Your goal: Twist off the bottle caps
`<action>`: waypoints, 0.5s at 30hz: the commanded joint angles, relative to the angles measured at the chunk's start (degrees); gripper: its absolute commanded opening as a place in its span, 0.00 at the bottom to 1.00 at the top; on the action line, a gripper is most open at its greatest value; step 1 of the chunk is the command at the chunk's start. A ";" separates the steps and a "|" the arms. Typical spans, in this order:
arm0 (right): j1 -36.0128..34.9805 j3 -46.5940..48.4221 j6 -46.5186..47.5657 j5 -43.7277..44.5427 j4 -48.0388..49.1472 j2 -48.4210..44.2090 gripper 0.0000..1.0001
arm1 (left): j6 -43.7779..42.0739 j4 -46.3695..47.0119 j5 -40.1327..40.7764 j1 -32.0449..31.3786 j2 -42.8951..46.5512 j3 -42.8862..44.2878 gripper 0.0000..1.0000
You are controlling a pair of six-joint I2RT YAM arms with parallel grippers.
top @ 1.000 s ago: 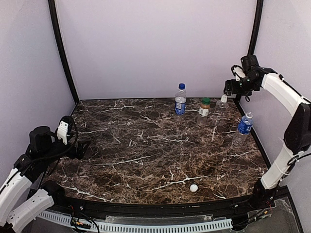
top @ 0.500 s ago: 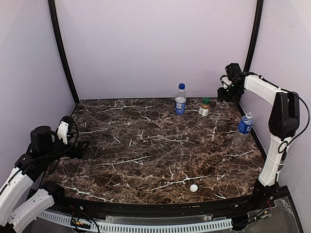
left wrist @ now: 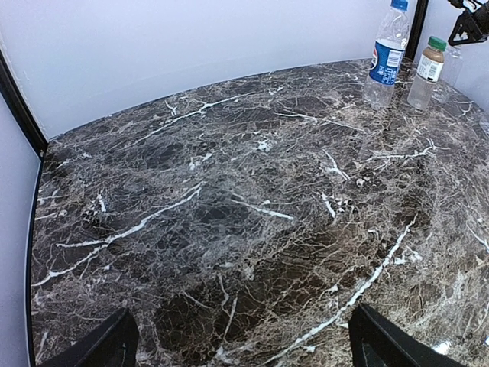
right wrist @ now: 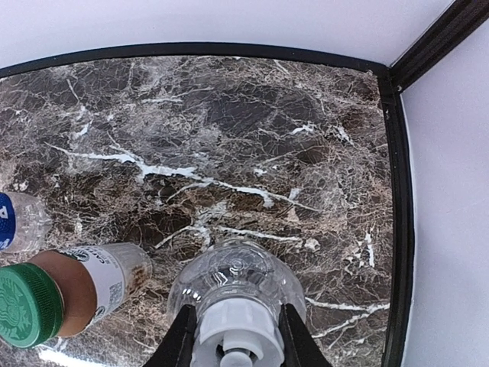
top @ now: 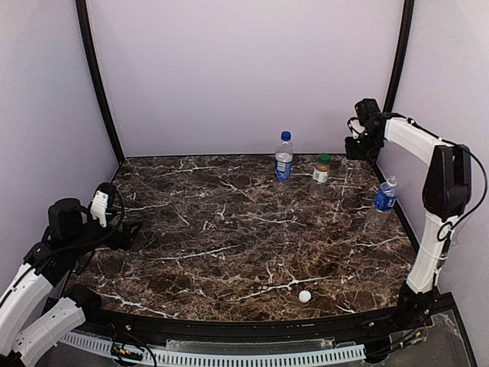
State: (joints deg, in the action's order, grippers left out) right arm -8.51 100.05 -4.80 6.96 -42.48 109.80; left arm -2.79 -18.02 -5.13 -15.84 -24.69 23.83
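At the back right stands a plain clear bottle (top: pixel 349 173) (right wrist: pixel 235 284). My right gripper (top: pixel 354 148) (right wrist: pixel 234 340) comes down on it from above, its two black fingers pressed against either side of the white cap (right wrist: pixel 235 336). Left of it stand a tan-labelled bottle (top: pixel 321 174) with a green cap (right wrist: pixel 27 304) and a blue-labelled bottle (top: pixel 283 160) with a blue cap. Another blue-labelled bottle (top: pixel 383 200) stands near the right edge. A small white ball (top: pixel 305 296) lies at the front. My left gripper (top: pixel 128 233) (left wrist: pixel 241 355) hangs open over bare marble at the left.
The dark marble table (top: pixel 229 245) is closed in by pale walls with black corner posts (top: pixel 397 46). The plain bottle stands close to the back right corner and the black table rim (right wrist: pixel 397 229).
My right arm swung left over the plain bottle, and its jaws then closed on the white cap. The left arm stayed where it was.
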 commanded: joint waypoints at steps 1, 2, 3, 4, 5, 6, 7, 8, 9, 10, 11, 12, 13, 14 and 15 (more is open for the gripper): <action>-0.18 1.44 0.40 3.93 -0.03 -2.25 0.00 | -0.41 0.72 -0.71 0.58 0.02 -1.07 0.96; -0.19 1.50 0.36 5.57 -0.20 -3.30 0.00 | -0.43 0.76 -0.69 0.57 0.05 -1.07 0.96; -0.19 1.61 0.21 7.12 -0.24 -4.50 0.00 | -0.45 0.79 -0.79 0.56 0.14 -1.07 0.96; -0.24 1.76 -0.10 8.81 -0.13 -6.04 0.00 | -0.44 0.75 -0.82 0.50 0.20 -1.07 0.96; -0.39 1.87 -0.48 10.03 0.33 -7.80 0.00 | -0.50 0.83 -0.95 0.57 0.28 -1.07 0.96; -0.76 1.90 -0.71 10.92 1.22 -9.99 0.00 | -0.54 0.85 -0.99 0.61 0.31 -1.12 0.96; -1.48 1.70 -0.63 11.72 2.84 -12.46 0.00 | -0.62 0.99 -1.11 0.62 0.44 -1.19 0.96; -2.91 1.21 -0.15 12.80 4.93 -15.79 0.00 | -0.63 1.02 -1.20 0.63 0.48 -1.22 0.96; -5.71 0.17 0.95 14.57 7.47 -18.52 0.00 | -0.73 1.11 -1.36 0.63 0.51 -1.24 0.96; -7.33 -0.68 2.24 14.97 10.27 -20.63 0.00 | -0.68 1.13 -1.41 0.63 0.47 -1.24 0.96; -9.78 -1.33 3.29 14.92 12.45 -22.66 0.00 | -0.83 1.14 -1.61 0.59 0.45 -1.20 0.96; -13.48 -1.64 3.90 13.89 14.30 -24.18 0.00 | -0.87 1.19 -2.01 0.61 0.26 -1.18 0.96; -16.26 -1.59 4.30 11.48 15.36 -25.26 0.00 | -0.94 1.22 -2.18 0.62 0.17 -1.05 0.96; -19.12 -1.36 4.36 8.56 16.08 -26.07 0.00 | -0.97 1.18 -2.94 0.58 -0.03 -0.98 0.96; -22.04 -1.09 4.44 5.49 16.69 -26.65 0.00 | -1.56 1.18 -3.35 0.60 -0.15 -0.81 0.96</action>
State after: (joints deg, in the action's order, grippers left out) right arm -21.23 99.02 -2.46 18.90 -33.65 86.28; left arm -2.98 -17.63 -6.09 -15.57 -24.62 23.79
